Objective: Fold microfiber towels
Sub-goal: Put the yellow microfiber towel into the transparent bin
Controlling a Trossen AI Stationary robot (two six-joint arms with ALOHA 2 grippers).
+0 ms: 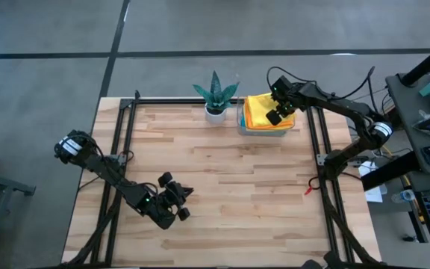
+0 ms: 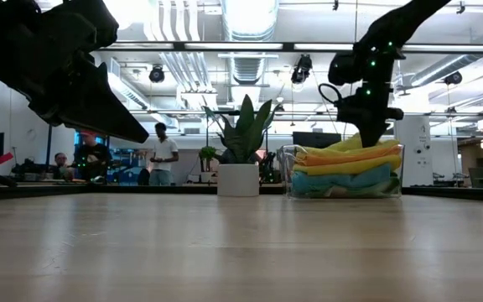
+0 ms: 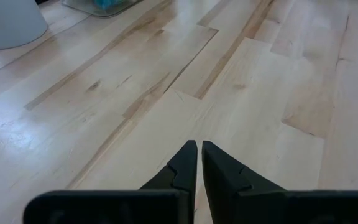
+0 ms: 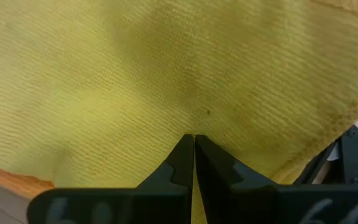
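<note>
A stack of folded microfiber towels (image 2: 346, 164) lies in a clear plastic tray (image 1: 263, 132) at the table's far right. A yellow one (image 4: 166, 74) is on top, with an orange edge (image 4: 11, 177) under it and a blue one (image 2: 342, 183) lower down. My right gripper (image 1: 275, 117) is shut and points steeply down, right over the top yellow towel. My left gripper (image 1: 185, 193) is shut and hovers above bare wood near the table's front left, holding nothing. My right gripper comes at the top yellow towel (image 4: 204, 112) from above with its fingers shut. Its tips stand at the cloth's surface, but I cannot tell whether they touch it. No cloth shows between the fingers.
A spiky green plant in a white pot (image 1: 216, 101) stands just left of the tray at the far edge. Black rails (image 1: 122, 149) run along the table's left and right sides. Wide bare wood lies in the middle. People stand in the room beyond the table.
</note>
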